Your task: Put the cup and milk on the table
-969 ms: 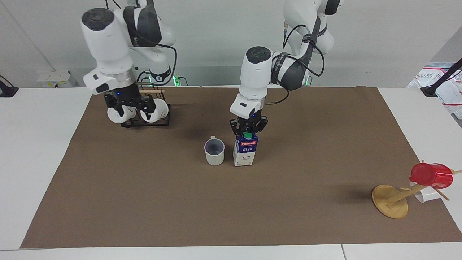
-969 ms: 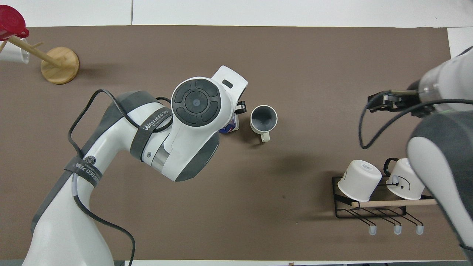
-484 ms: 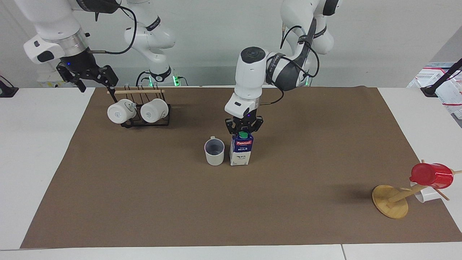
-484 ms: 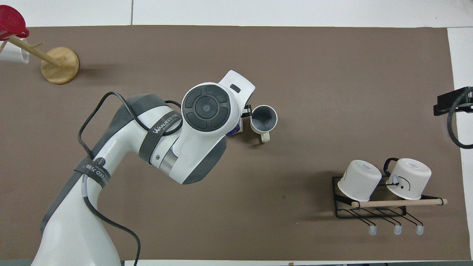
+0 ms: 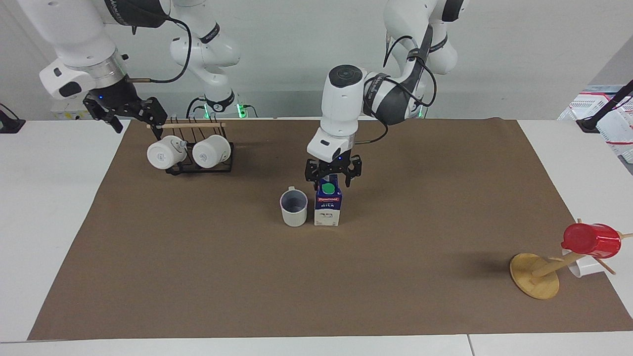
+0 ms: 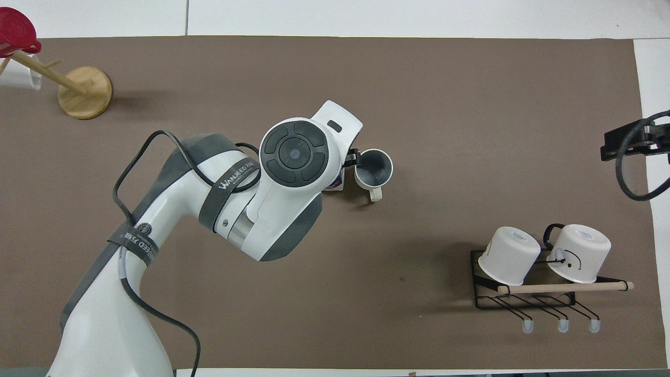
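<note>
The off-white cup [image 5: 293, 208] stands upright on the brown mat of the table [image 5: 198, 277], its handle toward the robots; it also shows in the overhead view [image 6: 373, 167]. The milk carton [image 5: 328, 205] stands upright on the mat close beside the cup, toward the left arm's end. My left gripper [image 5: 332, 179] is open just over the carton's top, a finger on either side of the green cap. In the overhead view the left arm hides all but a sliver of the milk [image 6: 335, 184]. My right gripper [image 5: 131, 114] is open and empty, raised beside the mug rack.
A black wire rack [image 5: 198, 168] holding two white mugs stands near the right arm's base; it also shows in the overhead view [image 6: 523, 301]. A wooden mug tree [image 5: 535, 275] with a red cup [image 5: 593, 240] and a white cup [image 5: 587, 269] stands toward the left arm's end.
My left gripper has opened and let go of the milk, which went from tilted to upright beside the cup. My right gripper rose from the rack, then shifted slightly back toward it.
</note>
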`<state>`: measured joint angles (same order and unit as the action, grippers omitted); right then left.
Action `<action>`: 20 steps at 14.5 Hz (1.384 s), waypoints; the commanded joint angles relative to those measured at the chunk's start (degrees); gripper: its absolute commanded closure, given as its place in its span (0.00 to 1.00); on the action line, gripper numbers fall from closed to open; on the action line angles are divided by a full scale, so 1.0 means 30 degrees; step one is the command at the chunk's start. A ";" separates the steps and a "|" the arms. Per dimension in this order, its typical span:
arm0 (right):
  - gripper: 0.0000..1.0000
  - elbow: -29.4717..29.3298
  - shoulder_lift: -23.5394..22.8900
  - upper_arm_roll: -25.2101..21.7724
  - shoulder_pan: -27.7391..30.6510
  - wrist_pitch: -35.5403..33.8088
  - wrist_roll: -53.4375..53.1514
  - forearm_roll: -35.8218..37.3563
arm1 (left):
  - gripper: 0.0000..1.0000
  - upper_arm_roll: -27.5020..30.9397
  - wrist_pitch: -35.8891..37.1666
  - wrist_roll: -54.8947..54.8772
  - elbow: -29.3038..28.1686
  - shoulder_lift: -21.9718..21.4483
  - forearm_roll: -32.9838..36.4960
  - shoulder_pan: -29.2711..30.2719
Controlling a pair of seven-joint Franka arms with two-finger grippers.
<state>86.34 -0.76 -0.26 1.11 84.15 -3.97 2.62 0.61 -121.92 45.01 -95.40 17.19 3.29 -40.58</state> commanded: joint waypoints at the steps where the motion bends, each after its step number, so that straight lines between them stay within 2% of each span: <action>1: 0.00 -0.0568 -0.0244 0.0203 0.0215 -0.0366 -0.0113 -0.0287 | 0.00 0.0296 0.0269 0.0435 0.0452 -0.0045 0.0222 -0.0361; 10: 0.00 -0.0099 -0.0009 0.0232 0.0302 -0.0395 -0.0083 -0.0610 | 0.00 0.0443 0.3079 0.0144 0.0131 -0.2359 0.0134 0.0368; 13: 0.00 -0.0099 -0.0009 0.0174 0.0479 -0.0395 -0.0083 -0.0610 | 0.00 0.0472 0.3463 -0.1023 -0.0804 -0.3236 0.0163 0.1918; 20: 0.00 -0.0099 -0.0009 0.0174 0.0449 -0.0395 -0.0083 -0.0610 | 0.00 0.0385 0.4517 -0.8548 -0.1188 -0.4235 0.0134 0.7570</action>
<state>86.16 -0.77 -0.32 1.45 83.60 -3.97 1.63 2.45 -109.38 24.48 -97.08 6.55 3.29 -21.61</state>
